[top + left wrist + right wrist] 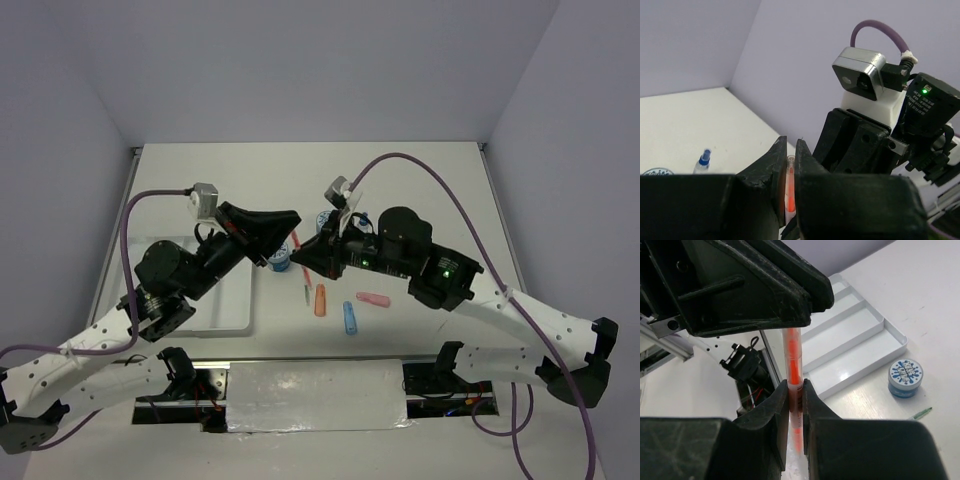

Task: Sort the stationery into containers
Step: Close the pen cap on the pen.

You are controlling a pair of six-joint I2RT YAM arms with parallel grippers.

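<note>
A thin orange pen (pixel 297 241) hangs in the air above the table middle, gripped at both ends. My left gripper (pixel 291 221) is shut on its one end, seen in the left wrist view (pixel 789 185). My right gripper (pixel 304 254) is shut on its lower part, seen in the right wrist view (pixel 792 355). The white divided tray (pixel 232 305) lies at the near left, also in the right wrist view (pixel 855 340). On the table lie a patterned pot (pixel 281 260), an orange marker (pixel 320 300), a blue marker (pixel 349 318) and a pink marker (pixel 372 299).
A second patterned pot (pixel 325 220) is partly hidden behind the right wrist. A thin pen (pixel 306 288) lies by the orange marker. A tiny blue-capped bottle (pixel 703 161) stands on the table. A green pen tip (pixel 921 413) lies near a pot (pixel 905 377).
</note>
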